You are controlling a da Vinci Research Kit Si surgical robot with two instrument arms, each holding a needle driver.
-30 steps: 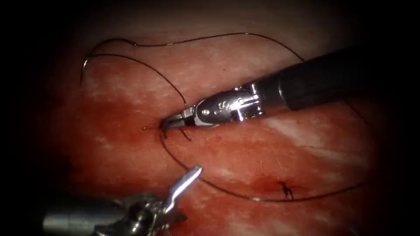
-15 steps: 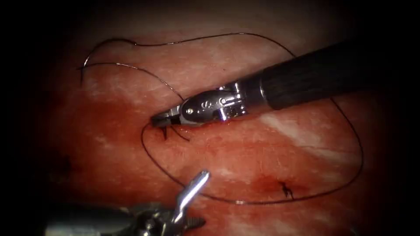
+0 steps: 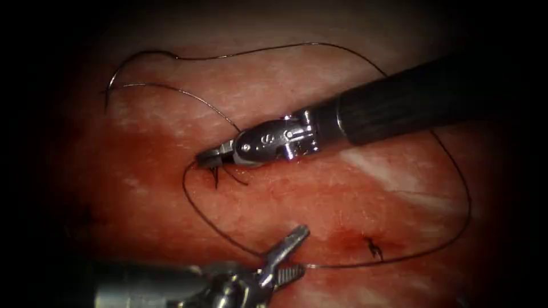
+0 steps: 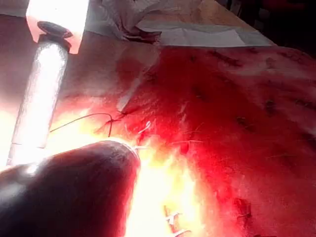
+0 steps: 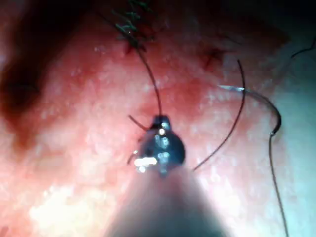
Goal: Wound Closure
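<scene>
My right tool (image 3: pixel 206 159) has its jaws shut on the thread just above a knotted stitch (image 3: pixel 214 173) in the tissue (image 3: pixel 342 199); its tip (image 5: pixel 160 122) faces the tissue with thread leading off it. From there the thread (image 3: pixel 200 212) loops down and round to the right. My left tool (image 3: pixel 295 255) comes in from below; its jaws stand a little apart, with that loop running between them. The needle (image 3: pixel 119 69) lies free on the tissue at the far upper left, held by neither tool and not in the tissue, and its curve (image 5: pixel 261 101) lies flat.
Another finished stitch (image 3: pixel 372 246) sits to the lower right in a patch of red fluid. Short cut tails (image 3: pixel 240 178) stick out beside the knot. Thread (image 3: pixel 285 47) arcs across the back and behind the right shaft (image 3: pixel 411 97).
The left tool has moved right to the thread loop and its jaws have narrowed around it. The right tool drew its thread slightly left and up, then held still.
</scene>
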